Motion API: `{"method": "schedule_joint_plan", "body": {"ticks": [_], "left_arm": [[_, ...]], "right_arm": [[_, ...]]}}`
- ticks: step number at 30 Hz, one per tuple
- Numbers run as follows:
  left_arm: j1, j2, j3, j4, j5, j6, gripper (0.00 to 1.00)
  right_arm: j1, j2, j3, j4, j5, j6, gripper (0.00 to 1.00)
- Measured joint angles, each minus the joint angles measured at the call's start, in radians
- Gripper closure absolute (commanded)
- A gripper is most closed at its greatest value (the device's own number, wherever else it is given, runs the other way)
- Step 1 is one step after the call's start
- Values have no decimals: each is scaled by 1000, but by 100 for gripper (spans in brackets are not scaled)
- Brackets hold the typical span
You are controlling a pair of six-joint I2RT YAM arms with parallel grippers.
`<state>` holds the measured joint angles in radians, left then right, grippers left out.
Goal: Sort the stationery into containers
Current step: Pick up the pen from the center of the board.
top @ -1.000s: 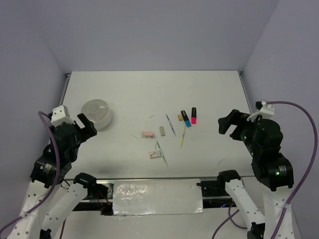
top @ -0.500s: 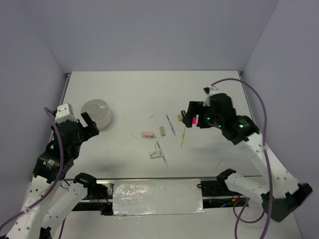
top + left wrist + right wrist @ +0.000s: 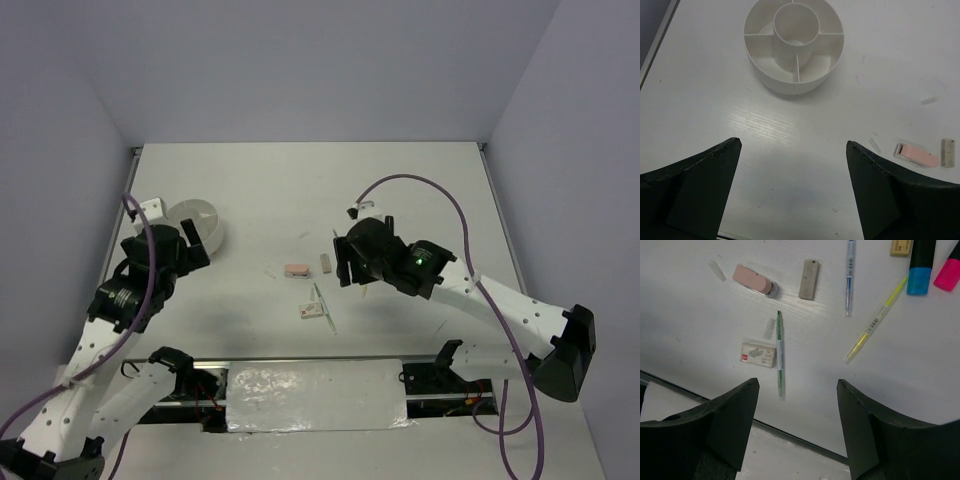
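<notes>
The stationery lies scattered mid-table. My right wrist view shows a pink stapler [image 3: 754,280], a tan eraser [image 3: 809,273], a grey pen [image 3: 849,277], a yellow-green pen [image 3: 875,322], a green pen [image 3: 779,355], a blue highlighter [image 3: 919,267] and a pink highlighter [image 3: 947,272]. My right gripper [image 3: 797,385] hovers open above the middle of the table, holding nothing. The white divided tub [image 3: 790,85] stands empty, ahead of my open left gripper [image 3: 794,145]. From above, the tub [image 3: 200,215] is partly behind the left gripper [image 3: 185,255]; the right gripper [image 3: 345,265] covers the highlighters.
A small white printed box [image 3: 758,354] lies against the green pen. A small tan block [image 3: 901,246] sits by the blue highlighter. Clear plastic scraps [image 3: 716,270] lie near the pink stapler [image 3: 296,270]. The table's front edge [image 3: 790,432] runs well to the near side of the right gripper.
The right arm has swung from the right side leftwards and now hangs over the stationery. The left arm has moved forward and right, closer to the tub.
</notes>
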<state>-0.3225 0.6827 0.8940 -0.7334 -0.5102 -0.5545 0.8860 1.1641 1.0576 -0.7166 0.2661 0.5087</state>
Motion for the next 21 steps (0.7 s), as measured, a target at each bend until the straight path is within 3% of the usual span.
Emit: {"method": "schedule_joint_plan", "body": {"ticks": [5, 10, 15, 21], "left_arm": [[-1, 97, 0, -8, 3, 0, 1], [-1, 91, 0, -5, 19, 3, 1], [-4, 80, 0, 5, 50, 9, 1], [-9, 98, 0, 11, 87, 31, 1]], "right_arm": [[42, 9, -58, 8, 35, 15, 35], [90, 51, -85, 37, 56, 37, 37], [138, 120, -105, 89, 82, 77, 50], [167, 260, -110, 151, 85, 96, 52]]}}
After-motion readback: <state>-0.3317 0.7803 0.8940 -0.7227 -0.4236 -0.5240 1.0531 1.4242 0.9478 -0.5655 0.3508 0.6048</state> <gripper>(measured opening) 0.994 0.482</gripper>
